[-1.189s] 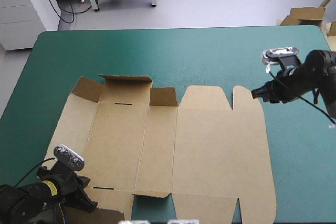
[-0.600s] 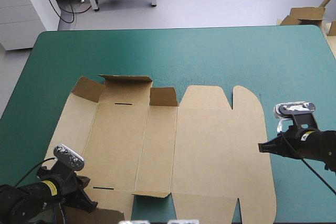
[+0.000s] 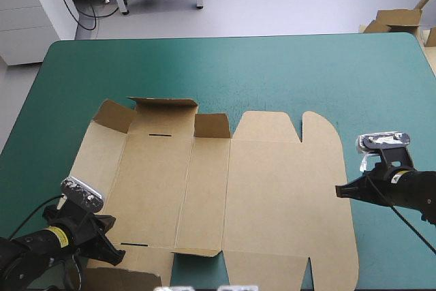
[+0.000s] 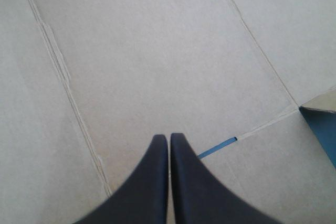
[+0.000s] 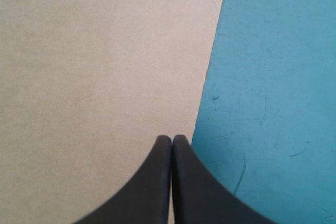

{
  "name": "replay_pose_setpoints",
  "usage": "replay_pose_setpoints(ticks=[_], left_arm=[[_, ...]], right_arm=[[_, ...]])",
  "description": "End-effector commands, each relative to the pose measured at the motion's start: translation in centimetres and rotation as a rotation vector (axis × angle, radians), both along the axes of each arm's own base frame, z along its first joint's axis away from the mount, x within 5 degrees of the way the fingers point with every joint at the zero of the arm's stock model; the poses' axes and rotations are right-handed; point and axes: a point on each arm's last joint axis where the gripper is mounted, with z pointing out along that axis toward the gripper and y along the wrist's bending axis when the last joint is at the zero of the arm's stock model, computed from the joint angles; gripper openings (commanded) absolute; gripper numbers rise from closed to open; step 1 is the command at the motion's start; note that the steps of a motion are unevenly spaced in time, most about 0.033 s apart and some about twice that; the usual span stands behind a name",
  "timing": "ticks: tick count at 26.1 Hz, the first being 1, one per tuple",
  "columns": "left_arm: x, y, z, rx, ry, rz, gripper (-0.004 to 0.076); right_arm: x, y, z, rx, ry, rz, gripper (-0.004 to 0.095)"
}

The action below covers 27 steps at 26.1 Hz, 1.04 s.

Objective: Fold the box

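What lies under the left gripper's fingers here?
The brown box, lying flat: a bare panel with crease lines and a narrow slot showing the teal-green cover. The left gripper's shut fingers hide the board right beneath them, so contact cannot be judged.

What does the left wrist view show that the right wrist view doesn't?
Only the left wrist view shows the box's crease lines and a narrow slot just ahead of the left gripper. Only the right wrist view shows the box's straight outer edge beside a broad, scuffed stretch of teal-green cover, with the right gripper at that edge. Both show flat brown board, some cover, and black fingers shut into one pointed arch.
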Motion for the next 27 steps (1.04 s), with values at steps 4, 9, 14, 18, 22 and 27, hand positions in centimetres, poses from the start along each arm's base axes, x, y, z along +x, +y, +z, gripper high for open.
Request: replay_pose_setpoints(ticks=[4,9,14,18,22,27], left_arm=[[2.9,-1.2,1.9,-0.025,-0.023,0.035,-0.0008],[8.5,-3.2,3.8,-0.029,-0.014,0.065,-0.0008],[13.1,-2.5,5.1,-0.101,0.006,0.164,-0.0008],[16.5,0.2,5.9,-0.195,0.034,0.252,-0.0008],[18.7,4.4,6.9,-0.254,0.026,0.382,-0.0008],[18.7,9.9,7.5,-0.264,0.053,0.546,-0.0008]], right_arm=[[0.3,-0.1,1.0,0.007,-0.074,-0.015,-0.002],[0.3,-0.1,1.0,0.007,-0.076,-0.016,-0.002],[0.3,-0.1,1.0,0.002,-0.078,-0.01,-0.002],[0.3,-0.1,1.1,0.001,-0.084,-0.011,-0.002],[0.5,-0.2,1.2,-0.001,-0.106,-0.015,-0.002],[0.7,-0.2,1.4,-0.01,-0.14,-0.008,-0.002]])
